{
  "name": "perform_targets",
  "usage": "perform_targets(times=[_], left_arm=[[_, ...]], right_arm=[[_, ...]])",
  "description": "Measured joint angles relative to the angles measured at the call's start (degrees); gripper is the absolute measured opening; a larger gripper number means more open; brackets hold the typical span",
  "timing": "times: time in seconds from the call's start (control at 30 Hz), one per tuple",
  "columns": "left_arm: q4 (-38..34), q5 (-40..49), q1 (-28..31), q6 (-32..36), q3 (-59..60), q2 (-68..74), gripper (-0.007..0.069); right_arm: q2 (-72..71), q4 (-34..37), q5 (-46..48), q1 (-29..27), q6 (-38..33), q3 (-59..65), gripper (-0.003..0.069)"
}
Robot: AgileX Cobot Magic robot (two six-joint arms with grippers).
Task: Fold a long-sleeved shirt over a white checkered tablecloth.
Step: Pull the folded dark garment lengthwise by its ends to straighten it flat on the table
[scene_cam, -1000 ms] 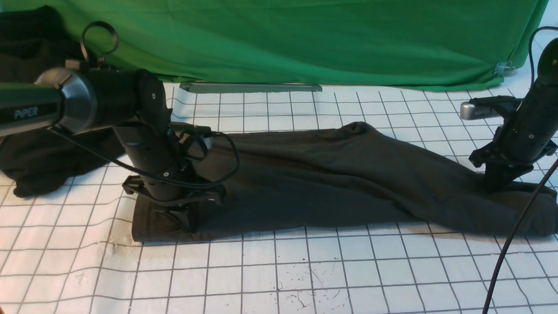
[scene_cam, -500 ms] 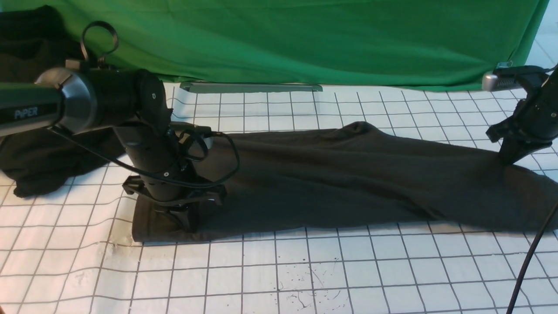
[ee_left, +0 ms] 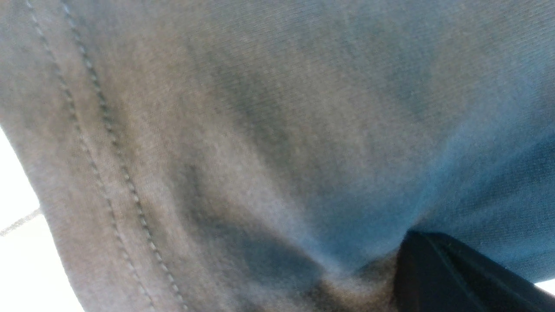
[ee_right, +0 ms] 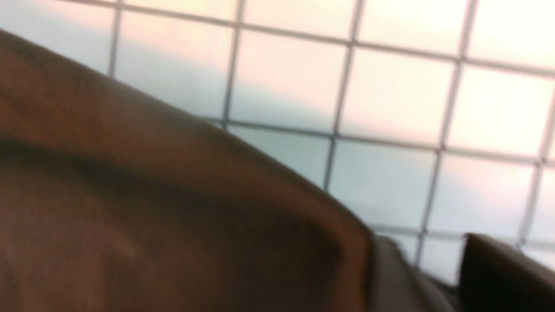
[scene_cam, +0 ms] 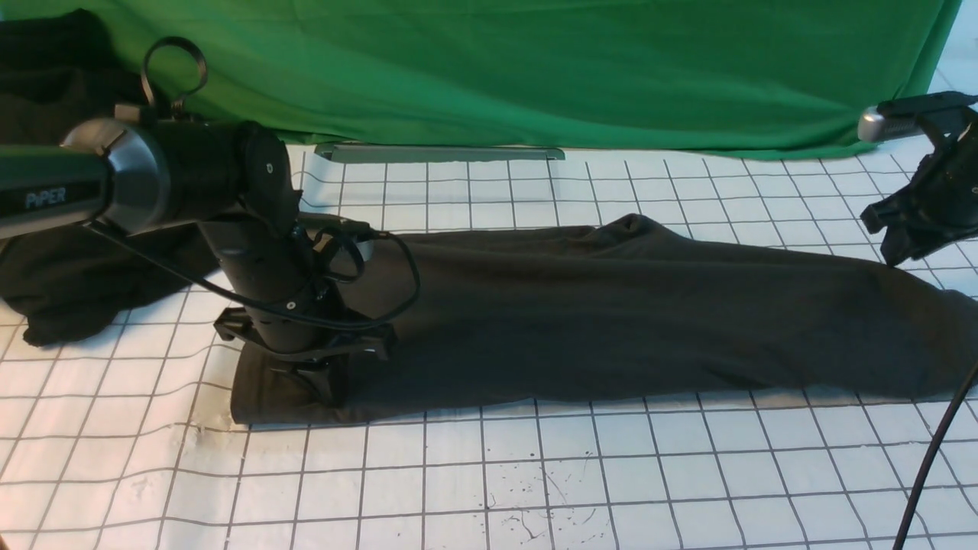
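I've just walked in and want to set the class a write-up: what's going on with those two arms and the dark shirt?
Two robot arms are handling a long-sleeved shirt stretched out across the white checkered tablecloth. The left gripper is down on the shirt's left end, its fingers apparently pinching fabric near the hem. The right gripper is partly open and empty, just above the opposite end. The shirt lies as a long band, not yet folded end to end.

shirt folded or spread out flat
Folded: the shirt lies as one long narrow band across the tablecloth, with no sleeves or chest print showing.
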Motion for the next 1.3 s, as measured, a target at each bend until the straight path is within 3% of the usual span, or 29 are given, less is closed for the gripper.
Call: perform_targets(times=[0.1,0.27,0.37,0.57,0.7,0.8,0.93,0.97,1.0,1.07,1.3], left_arm=[[0.3,0.1,0.0,0.1,0.0,0.0,-0.0004],[0.6,0.2,0.0,0.1,0.0,0.0,-0.0004],[0.6,0.3,0.0,0.1,0.0,0.0,-0.0004],[0.5,0.3,0.0,0.1,0.0,-0.1,-0.0004],[0.4,0.3,0.0,0.3,0.0,-0.1,-0.0004],[0.4,0.3,0.0,0.3,0.0,-0.1,-0.0004],[0.4,0.3,0.0,0.3,0.0,-0.1,-0.0004],[0.4,0.3,0.0,0.3,0.0,-0.1,-0.0004],[0.4,0.3,0.0,0.3,0.0,-0.1,-0.0004],[0.4,0.3,0.0,0.3,0.0,-0.1,-0.0004],[0.5,0.3,0.0,0.3,0.0,-0.1,-0.0004]], right_arm=[[-2.9,-3.1,6.1,-0.1,3.2,0.0,0.0383],[-7.1,-4.9,12.2,-3.0,6.6,3.8,0.0341],[-8.2,-4.5,12.8,-5.6,8.4,8.5,0.0355],[-8.3,-2.0,6.4,-7.3,8.3,17.6,0.0491],[-7.7,-1.0,-0.3,-7.3,8.2,19.0,0.0504],[-6.7,-0.4,-1.4,-7.3,8.2,19.0,0.0475],[-4.2,0.1,-0.8,-7.3,6.7,19.2,0.0349],[-4.1,0.2,-0.4,-7.3,5.3,19.4,0.0209],[-4.1,0.2,-0.4,-7.3,5.2,19.4,0.0192],[-4.6,0.2,-0.5,-7.3,4.7,19.4,0.0064],[-5.3,-0.1,3.4,-8.8,2.6,15.0,0.0038]])
